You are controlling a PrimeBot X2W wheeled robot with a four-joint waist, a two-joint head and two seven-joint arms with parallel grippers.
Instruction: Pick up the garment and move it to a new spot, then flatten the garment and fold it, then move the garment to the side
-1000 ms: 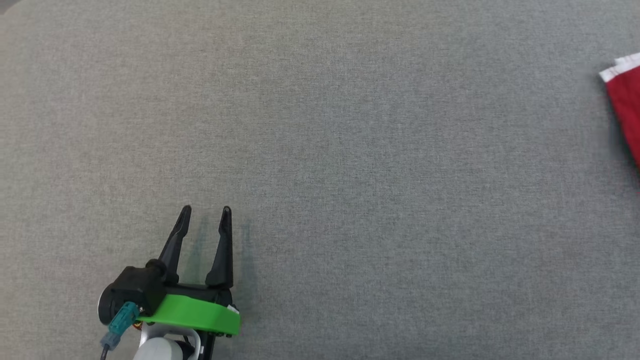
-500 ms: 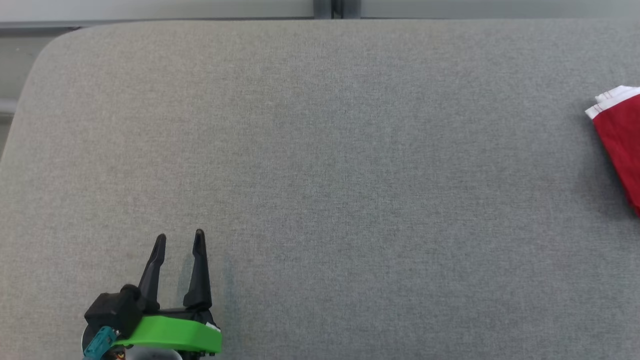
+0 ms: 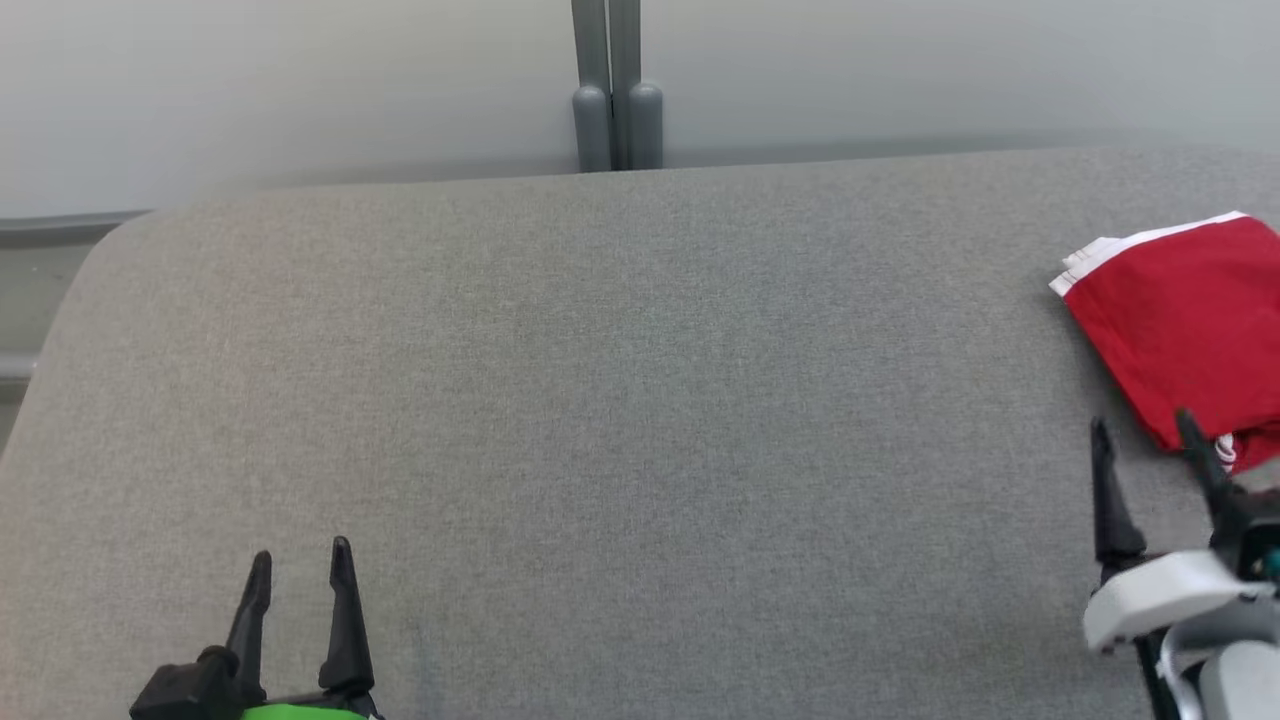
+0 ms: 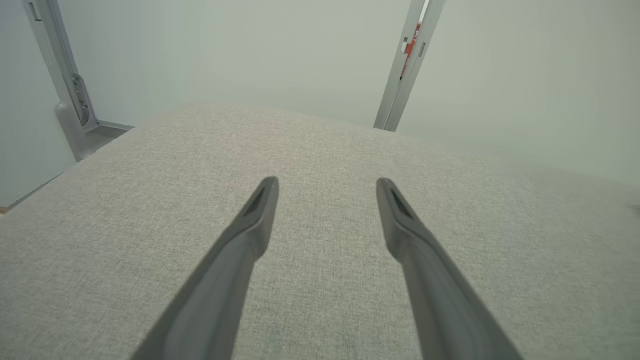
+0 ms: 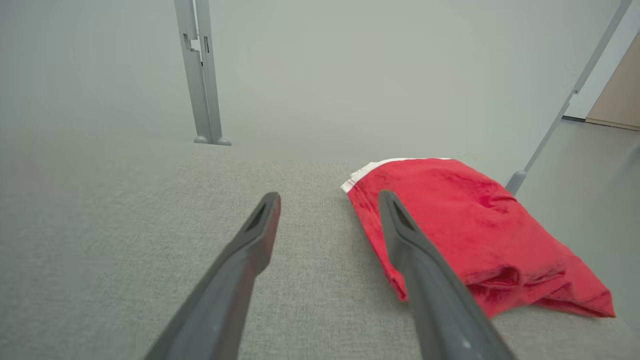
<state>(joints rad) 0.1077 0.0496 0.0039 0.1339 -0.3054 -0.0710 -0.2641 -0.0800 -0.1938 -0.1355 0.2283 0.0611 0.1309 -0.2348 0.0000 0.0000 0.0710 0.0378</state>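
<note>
Status: left jaws and right jaws both apart, empty. Folded red garment (image 5: 475, 235) lies just ahead-right of the right jaws. It likely handles soft, light and limp, so pinch the near folded edge through all layers.

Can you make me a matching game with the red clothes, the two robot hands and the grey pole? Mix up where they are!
Things:
1. garment
2. left gripper
3. right gripper
4. grey post

Clues:
A. lower right of the head view, jaws open, right beside the garment
B. red with a white edge, folded, on the right side
C. standing upright at the back, in the middle
D. lower left of the head view, jaws open, far from the garment

Pairs: 1-B, 2-D, 3-A, 4-C
</note>
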